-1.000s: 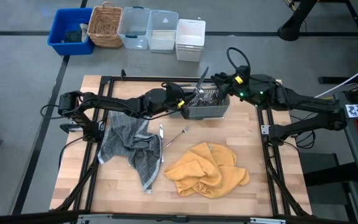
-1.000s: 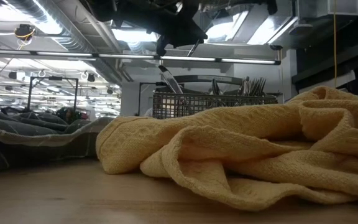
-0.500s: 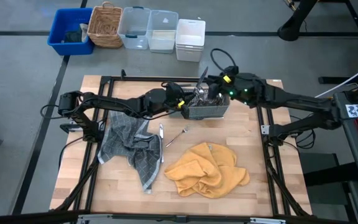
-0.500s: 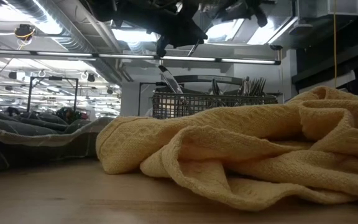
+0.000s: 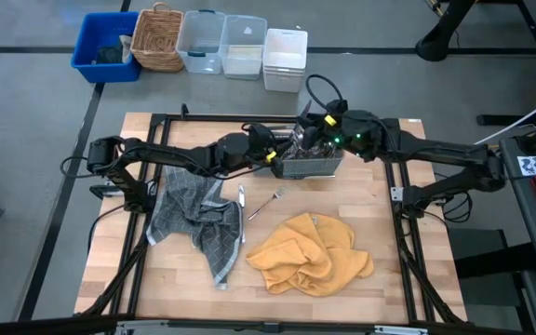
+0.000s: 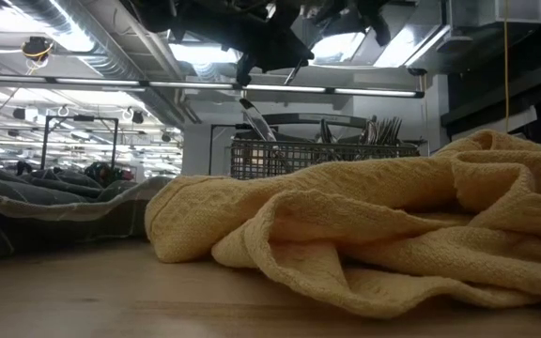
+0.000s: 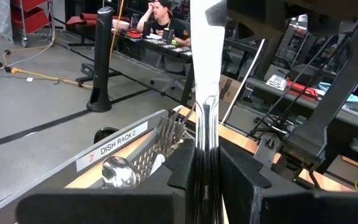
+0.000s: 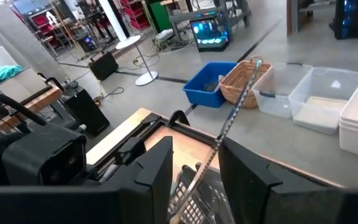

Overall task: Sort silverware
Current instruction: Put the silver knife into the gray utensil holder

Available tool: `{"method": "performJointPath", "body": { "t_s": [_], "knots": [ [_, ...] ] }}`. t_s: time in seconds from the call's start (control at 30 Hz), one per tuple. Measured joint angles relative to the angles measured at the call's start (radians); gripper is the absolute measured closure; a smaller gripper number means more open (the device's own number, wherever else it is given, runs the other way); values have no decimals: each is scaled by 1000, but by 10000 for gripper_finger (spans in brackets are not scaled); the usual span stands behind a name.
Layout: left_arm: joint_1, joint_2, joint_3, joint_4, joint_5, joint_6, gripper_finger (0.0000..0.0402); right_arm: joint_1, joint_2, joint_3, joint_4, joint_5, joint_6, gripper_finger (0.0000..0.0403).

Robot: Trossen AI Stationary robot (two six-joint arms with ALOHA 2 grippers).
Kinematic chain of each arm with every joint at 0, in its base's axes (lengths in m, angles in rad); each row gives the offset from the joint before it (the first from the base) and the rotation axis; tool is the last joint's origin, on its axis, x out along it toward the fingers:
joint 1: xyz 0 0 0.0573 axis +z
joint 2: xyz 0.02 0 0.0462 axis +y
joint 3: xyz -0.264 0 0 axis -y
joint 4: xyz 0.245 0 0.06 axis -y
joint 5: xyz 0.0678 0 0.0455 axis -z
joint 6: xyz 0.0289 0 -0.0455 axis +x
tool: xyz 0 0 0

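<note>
A knife [image 7: 207, 74] is clamped upright in the left gripper [image 5: 273, 154] fingers, right over the mesh caddy [image 5: 310, 166] at the surface's far edge. The right gripper [image 8: 194, 163] is moving above the caddy too, with a thin utensil handle [image 8: 235, 115] sticking up between its fingers, though an actual grip can't be told. One fork [image 5: 264, 204] is left lying mid-surface.

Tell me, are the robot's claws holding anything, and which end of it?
The left gripper pinches a shiny flat silver knife by its handle, blade pointing away. The right gripper holds nothing; a thin silver utensil handle merely stands between its open fingers.
</note>
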Motion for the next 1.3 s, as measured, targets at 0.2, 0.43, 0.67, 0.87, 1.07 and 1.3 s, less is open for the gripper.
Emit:
{"method": "performJointPath", "body": {
  "t_s": [0.2, 0.43, 0.67, 0.87, 1.07, 1.3],
  "knots": [
    [-4, 0, 0, -5, 0, 3, 353, 0, 12, 0, 0, 0, -10, 294],
    [-4, 2, 0, -10, 5, 8, 346, 3, 12, 1, 19, -41, -56, 392],
    [-3, 0, -1, 1, -3, 37, 335, 1, 12, -1, -3, -48, -87, 397],
    [-2, 0, -1, -1, 0, 95, 311, 1, 12, -1, 7, -40, -123, 398],
    [-2, -2, -1, -6, 0, 113, 267, 1, 12, 0, 52, -40, -230, 399],
    [4, -107, 0, -249, 0, 113, 253, 1, 57, 0, 90, -44, -345, 400]
  ]
}}
